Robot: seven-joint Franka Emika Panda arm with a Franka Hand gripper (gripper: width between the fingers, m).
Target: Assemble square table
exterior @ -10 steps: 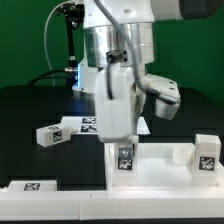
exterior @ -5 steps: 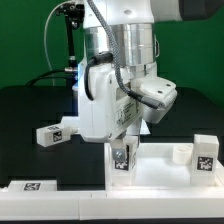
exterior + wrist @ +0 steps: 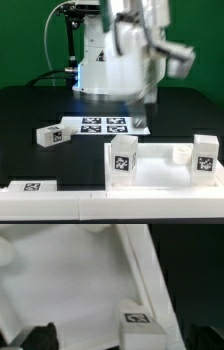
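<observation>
Well, tabletop [image 3: 150, 175]: I see it at 5 o'clock in the exterior view.
Near leg [image 3: 124, 157]: upright at the tabletop's 9 o'clock corner.
Far leg [image 3: 207, 153]: upright at its 3 o'clock corner.
Loose leg [image 3: 52, 134]: on its side, well apart at 9 o'clock.
Gripper [image 3: 118, 334]: raised above the near leg, jaws wide apart, holding nothing.
Marker board [image 3: 105, 125]: 11 o'clock of the tabletop.
</observation>
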